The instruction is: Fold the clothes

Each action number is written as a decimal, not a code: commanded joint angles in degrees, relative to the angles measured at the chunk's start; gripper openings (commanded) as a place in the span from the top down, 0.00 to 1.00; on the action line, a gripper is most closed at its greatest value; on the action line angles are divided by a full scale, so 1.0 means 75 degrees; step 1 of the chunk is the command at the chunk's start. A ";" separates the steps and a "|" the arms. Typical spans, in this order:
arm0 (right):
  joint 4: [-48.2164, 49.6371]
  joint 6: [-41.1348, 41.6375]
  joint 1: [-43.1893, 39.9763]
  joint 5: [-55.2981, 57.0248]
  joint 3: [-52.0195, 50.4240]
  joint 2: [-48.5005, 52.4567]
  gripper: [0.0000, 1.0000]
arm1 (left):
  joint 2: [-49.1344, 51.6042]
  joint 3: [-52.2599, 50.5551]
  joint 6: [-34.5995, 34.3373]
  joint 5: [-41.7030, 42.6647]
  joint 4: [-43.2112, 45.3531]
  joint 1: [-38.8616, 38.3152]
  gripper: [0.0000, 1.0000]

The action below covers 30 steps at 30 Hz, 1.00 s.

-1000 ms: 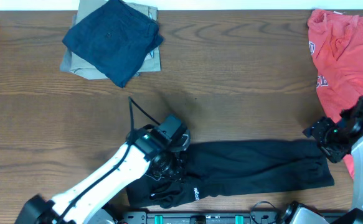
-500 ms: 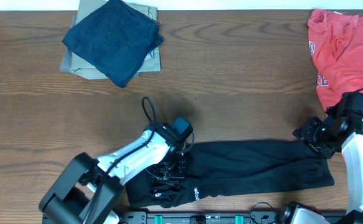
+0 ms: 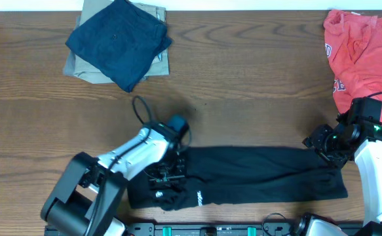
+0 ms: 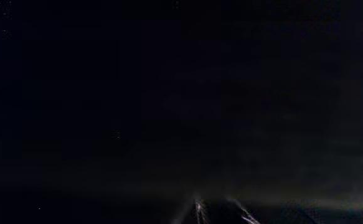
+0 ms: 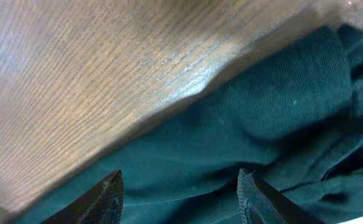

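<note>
Matt black cloth garment [image 3: 256, 174] on grained wooden table [image 3: 243, 78].

Navy folded garment [image 3: 118, 42] sits at the back-left of the wooden table [image 3: 243, 72], stacked on a khaki one [image 3: 79, 69] peeking out underneath. Crumpled red shirt [image 3: 361, 56] over at the table's back-right edge.

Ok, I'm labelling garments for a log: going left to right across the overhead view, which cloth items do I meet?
navy blue folded garment → black garment → red shirt. The khaki garment lies under the navy one, so it is left out.
</note>
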 commanded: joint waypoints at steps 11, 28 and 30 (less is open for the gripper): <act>0.0044 0.0140 0.0085 -0.0015 -0.0052 -0.0041 0.42 | 0.0522 -0.0058 0.0577 -0.1454 0.1180 0.2908 0.84; -0.0093 0.0600 0.0396 0.1014 -0.0052 -0.0041 0.01 | 0.0431 0.1612 0.1271 -0.2585 -0.0667 0.5429 0.53; -0.0026 0.0600 0.0399 0.1005 -0.0052 -0.0041 0.01 | 0.0379 0.1918 0.1271 -0.2600 -0.0970 0.5429 0.51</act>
